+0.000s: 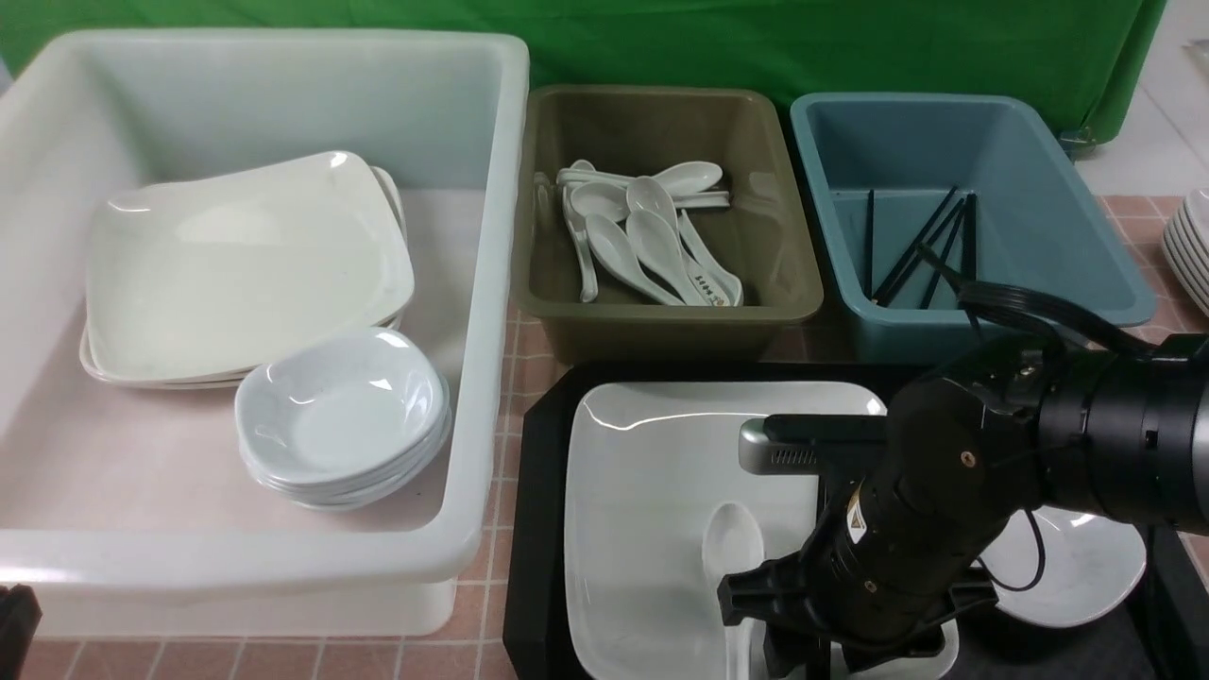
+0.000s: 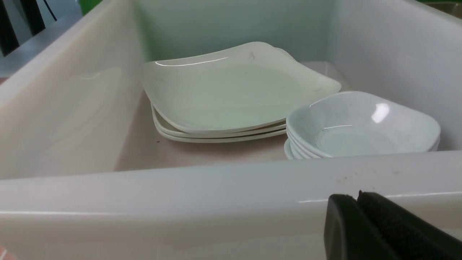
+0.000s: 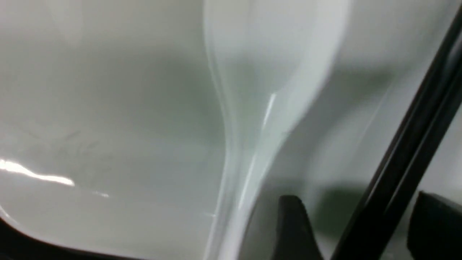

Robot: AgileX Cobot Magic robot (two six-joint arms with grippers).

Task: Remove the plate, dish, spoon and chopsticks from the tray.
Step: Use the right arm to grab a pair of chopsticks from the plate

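Over pink tiled table (image 1: 501, 567) (green cloth (image 1: 661, 38) behind), right gripper (image 3: 357, 202) gapes astride chopsticks (image 3: 408, 144) on the plate (image 1: 642, 491)

A white tub (image 1: 501, 283) is set at ten o'clock, holding stacked square plates (image 1: 246, 264) and small dishes (image 1: 345, 416). An olive tub (image 1: 770, 236) of soup spoons (image 1: 652, 247) is placed at twelve, a blue tub (image 1: 1039, 189) of chopsticks (image 1: 870, 241) at one.

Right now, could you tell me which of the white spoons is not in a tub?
The spoon lying alone on the plate on the tray; the other spoons lie in the olive tub.
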